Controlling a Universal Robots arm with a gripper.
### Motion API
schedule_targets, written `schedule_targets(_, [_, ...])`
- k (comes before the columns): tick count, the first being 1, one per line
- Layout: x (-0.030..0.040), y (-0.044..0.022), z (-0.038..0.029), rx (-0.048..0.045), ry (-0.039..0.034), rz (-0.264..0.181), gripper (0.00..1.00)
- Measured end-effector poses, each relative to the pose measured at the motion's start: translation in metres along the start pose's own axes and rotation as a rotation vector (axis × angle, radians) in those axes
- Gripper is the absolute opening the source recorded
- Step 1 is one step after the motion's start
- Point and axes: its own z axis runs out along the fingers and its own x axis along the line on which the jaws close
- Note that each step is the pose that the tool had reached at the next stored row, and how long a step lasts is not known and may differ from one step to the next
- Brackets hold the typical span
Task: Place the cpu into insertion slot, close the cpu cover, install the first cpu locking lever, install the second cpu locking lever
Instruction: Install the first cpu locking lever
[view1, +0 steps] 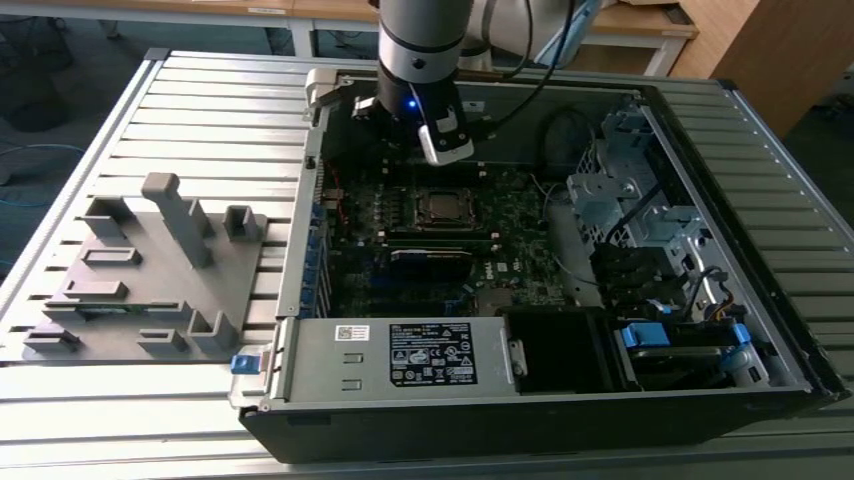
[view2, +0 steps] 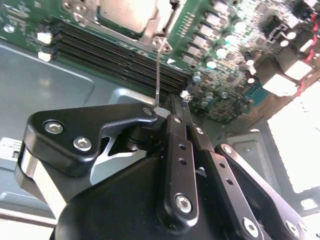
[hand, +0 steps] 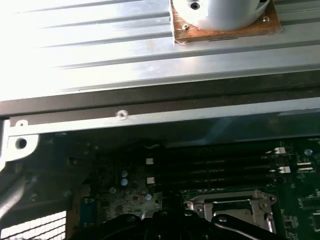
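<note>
Black fingers tip your arm, which drops steeply into the open case from 12 o'clock in the exterior view. Its tool hangs just at 12 o'clock of the slot.

In the second wrist view your gripper has its fingers drawn together, with nothing seen between them. 1 thin lever runs from the cover's corner and ends right against the gripper's side link.

The case holds the green board. The slot on that board holds the cpu, its silver top showing. The cover lies flat over the cpu, framing it.

At 9 o'clock of the case, 1 grey fixture sits on the slatted table.

You can count 1 arm, 1 case, 1 cpu, 1 cover and 1 lever.
</note>
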Motion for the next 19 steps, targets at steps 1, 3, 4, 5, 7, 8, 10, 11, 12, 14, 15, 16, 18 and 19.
schedule_targets(1, [-0.0029,0.0005,0.0001,0.0000,0.0000,0.000,0.10])
schedule_targets(3, [-0.0091,0.0014,0.0002,0.0001,0.0000,0.000,0.10])
schedule_targets(4, [-0.0125,0.0018,0.0002,0.0000,0.0000,0.000,0.10])
schedule_targets(5, [-0.0163,0.0023,0.0003,0.0001,0.0000,0.000,0.10])
schedule_targets(7, [-0.0243,0.0032,0.0004,0.0001,0.0000,0.000,0.10])
schedule_targets(8, [-0.0283,0.0036,0.0005,0.0001,0.0000,0.000,0.10])
schedule_targets(10, [-0.0362,0.0044,0.0005,0.0000,0.0001,0.000,0.10])
schedule_targets(11, [-0.0400,0.0047,0.0006,0.0000,0.0000,0.000,0.10])
schedule_targets(12, [-0.0435,0.0051,0.0006,0.0000,0.0001,0.000,0.10])
schedule_targets(14, [-0.0495,0.0056,0.0007,0.0001,0.0001,0.000,0.10])
schedule_targets(15, [-0.0504,0.0057,0.0007,0.0001,0.0002,0.000,0.10])
schedule_targets(16, [-0.0504,0.0057,0.0007,0.0001,0.0001,0.000,0.10])
schedule_targets(18, [-0.0504,0.0057,0.0007,0.0000,0.0000,0.000,0.10])
schedule_targets(19, [-0.0505,0.0057,0.0007,0.0001,0.0000,0.000,0.10])
